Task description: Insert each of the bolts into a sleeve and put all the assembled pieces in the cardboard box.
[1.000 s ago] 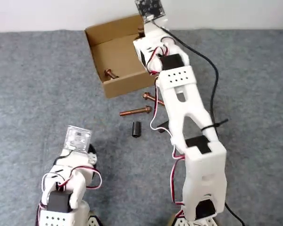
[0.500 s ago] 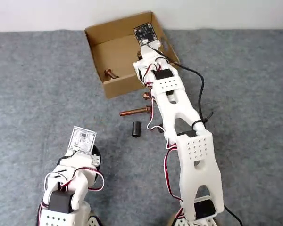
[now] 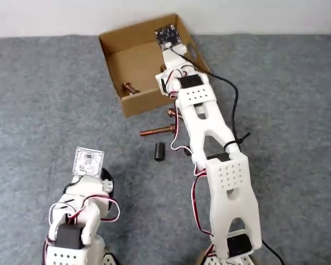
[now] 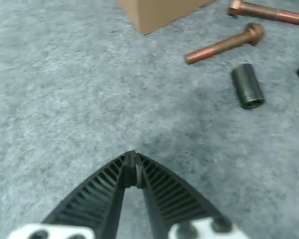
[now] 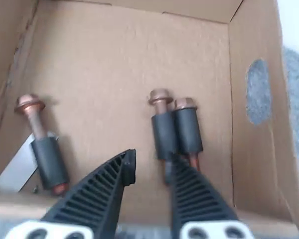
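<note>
Your right tool (image 5: 152, 165) hangs released over the cardboard box (image 3: 137, 102) at the far edge of the worktop (image 3: 49, 110), left tool (image 4: 132, 160) clenched empty, so grip a bare bolt (image 4: 224, 45) mid-shank (stiff, slick metal, likely to roll) beside the loose sleeves (image 4: 247, 85).

assembled pcs (image 5: 45, 154) (image 5: 164, 132) (image 5: 188, 130) x3 | loose bolts (image 4: 224, 44) (image 4: 266, 11) x2 | loose sleeves x2 | box (image 3: 135, 102) x1
</note>
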`<control>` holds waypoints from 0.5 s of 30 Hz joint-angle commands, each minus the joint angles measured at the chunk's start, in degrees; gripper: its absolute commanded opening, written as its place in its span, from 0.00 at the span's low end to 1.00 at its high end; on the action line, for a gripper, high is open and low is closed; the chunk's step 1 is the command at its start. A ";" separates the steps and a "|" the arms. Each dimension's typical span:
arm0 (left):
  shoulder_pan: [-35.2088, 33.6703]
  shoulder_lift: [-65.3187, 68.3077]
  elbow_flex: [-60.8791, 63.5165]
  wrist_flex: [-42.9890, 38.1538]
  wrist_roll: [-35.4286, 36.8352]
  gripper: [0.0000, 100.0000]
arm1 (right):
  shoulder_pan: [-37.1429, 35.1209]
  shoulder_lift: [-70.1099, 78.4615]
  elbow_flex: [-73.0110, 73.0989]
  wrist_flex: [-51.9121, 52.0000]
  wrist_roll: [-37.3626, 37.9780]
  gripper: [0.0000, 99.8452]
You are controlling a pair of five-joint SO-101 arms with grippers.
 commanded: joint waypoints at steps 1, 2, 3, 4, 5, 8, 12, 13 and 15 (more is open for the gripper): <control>-2.46 -0.18 -0.31 -1.85 0.62 0.00 | -0.75 -7.25 -2.90 5.67 -0.70 0.01; -2.90 -0.18 -0.31 -1.85 0.62 0.00 | -0.75 -8.31 -2.99 6.99 -0.70 0.01; -3.34 -0.18 -0.31 -1.85 0.62 0.00 | -0.75 -9.45 -2.99 8.31 -0.70 0.01; -3.87 -0.26 -0.31 -1.85 0.62 0.00 | -0.75 -10.59 -2.99 9.80 -0.70 0.01; -4.75 -0.35 -0.31 -1.93 0.62 0.00 | -0.84 -11.56 -2.99 11.30 -1.32 0.01; -7.38 -0.26 -0.31 -3.78 0.70 0.00 | -1.01 -14.37 -2.99 16.40 -4.22 0.01; -7.82 -0.26 -0.31 -3.96 2.90 0.00 | -1.54 -17.10 -2.99 25.19 -6.68 0.01; -7.82 -0.26 -0.31 -3.96 3.16 0.00 | -1.71 -17.63 -2.99 27.03 -7.65 0.01; -7.91 -0.26 -0.31 -4.13 3.16 0.00 | -1.98 -18.24 -2.99 30.64 -9.58 0.01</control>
